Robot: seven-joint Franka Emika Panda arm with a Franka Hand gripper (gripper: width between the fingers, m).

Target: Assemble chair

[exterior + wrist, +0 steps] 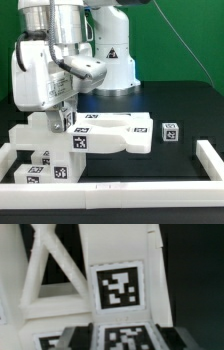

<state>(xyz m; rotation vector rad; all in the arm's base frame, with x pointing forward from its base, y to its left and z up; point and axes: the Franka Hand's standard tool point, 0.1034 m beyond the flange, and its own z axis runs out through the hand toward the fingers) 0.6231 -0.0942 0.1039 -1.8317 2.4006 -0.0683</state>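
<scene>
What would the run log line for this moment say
stage: chair assembly, underway | gripper: low over tagged white chair parts | grasp: unclear | small cube: apart, exterior view's right

No readable words, brands or numbers showing, only black-and-white square tag markers (119,288) sitting on the white chair parts (110,135) — patterns, not text.

small cube (170,131) right of chair slab (120,136)
</scene>
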